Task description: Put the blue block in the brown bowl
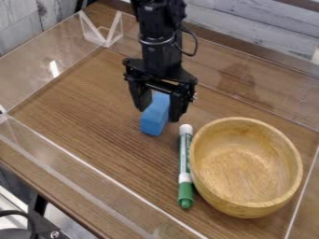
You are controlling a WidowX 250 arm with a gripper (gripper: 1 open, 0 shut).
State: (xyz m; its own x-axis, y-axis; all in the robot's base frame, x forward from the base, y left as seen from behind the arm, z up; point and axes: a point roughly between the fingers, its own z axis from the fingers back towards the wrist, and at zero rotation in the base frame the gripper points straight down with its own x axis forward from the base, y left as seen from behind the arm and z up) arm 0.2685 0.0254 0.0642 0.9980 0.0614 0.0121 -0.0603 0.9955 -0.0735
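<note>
Left of the brown bowl [270, 203], the gripper [159, 105] spreads wide over the blue block [153, 120]; probably light, stiff; pinch its long sides

Setting, probably a lab or robot workspace: one black robot arm [159, 42], with cabling looping at its side, is reaching over a wooden table [93, 117]. Also listed: one blue block [155, 114], one wooden bowl [247, 166] and one green-and-white marker [186, 168], all lying loose on the tabletop, and dark cable [32, 219] running at the near left corner.
</note>
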